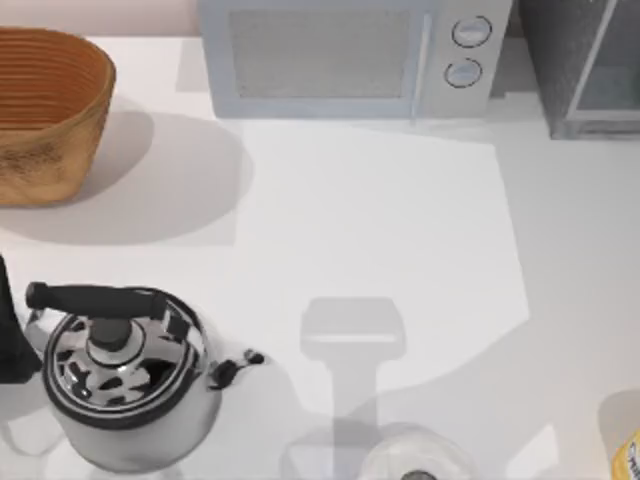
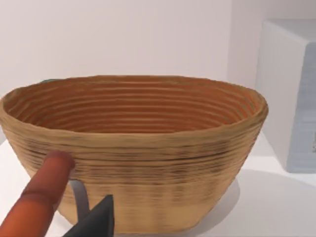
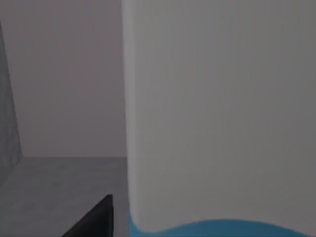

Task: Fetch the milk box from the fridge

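Note:
The milk box (image 3: 217, 113) looms very close in the right wrist view, a white face with a light-blue band along its lower edge. It stands on the grey inner floor of the fridge (image 3: 54, 192). My right gripper (image 3: 94, 219) is right beside the box, inside the cabinet. The fridge (image 1: 575, 70) is the dark grey cabinet at the top view's back right corner. My left gripper (image 2: 96, 222) is low in front of the woven basket (image 2: 133, 148), well away from the fridge.
A light grey microwave (image 1: 350, 55) with two round dials stands at the back centre. The basket (image 1: 45, 110) is back left and a steel kettle (image 1: 120, 375) front left. A yellow-labelled pale container (image 1: 625, 440) sits front right. An orange rod (image 2: 37, 202) lies near the left gripper.

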Available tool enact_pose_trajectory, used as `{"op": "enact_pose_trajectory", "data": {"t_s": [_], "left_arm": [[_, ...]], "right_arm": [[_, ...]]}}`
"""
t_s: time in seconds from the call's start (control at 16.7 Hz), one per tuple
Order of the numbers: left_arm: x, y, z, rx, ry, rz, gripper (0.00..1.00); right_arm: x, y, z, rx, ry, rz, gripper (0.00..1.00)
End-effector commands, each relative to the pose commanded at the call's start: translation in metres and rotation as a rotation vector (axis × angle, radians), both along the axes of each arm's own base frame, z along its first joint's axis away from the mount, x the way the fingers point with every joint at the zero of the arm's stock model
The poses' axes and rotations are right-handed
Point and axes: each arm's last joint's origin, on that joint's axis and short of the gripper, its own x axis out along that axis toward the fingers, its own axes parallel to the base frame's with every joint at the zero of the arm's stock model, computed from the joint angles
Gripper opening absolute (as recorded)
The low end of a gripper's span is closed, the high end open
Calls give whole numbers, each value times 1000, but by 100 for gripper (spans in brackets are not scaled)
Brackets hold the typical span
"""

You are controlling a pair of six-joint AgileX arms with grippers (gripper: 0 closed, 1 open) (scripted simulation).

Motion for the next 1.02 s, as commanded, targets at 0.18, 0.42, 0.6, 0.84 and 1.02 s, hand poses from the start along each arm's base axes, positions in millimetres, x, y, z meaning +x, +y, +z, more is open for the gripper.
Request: {"op": "enact_pose_trajectory", "data": {"t_s": [0.18, 0.42, 0.6, 0.84, 1.02], "left_arm": [[0, 0, 0, 0, 0, 0, 100], [0, 0, 0, 0, 0, 0, 100], [0, 0, 0, 0, 0, 0, 100], [0, 0, 0, 0, 0, 0, 100], [0, 0, 0, 0, 0, 0, 100]], "right_arm": [[0, 0, 0, 0, 0, 0, 85], [0, 0, 0, 0, 0, 0, 55], [0, 0, 0, 0, 0, 0, 32], [0, 0, 0, 0, 0, 0, 2], [0, 0, 0, 0, 0, 0, 0]]}}
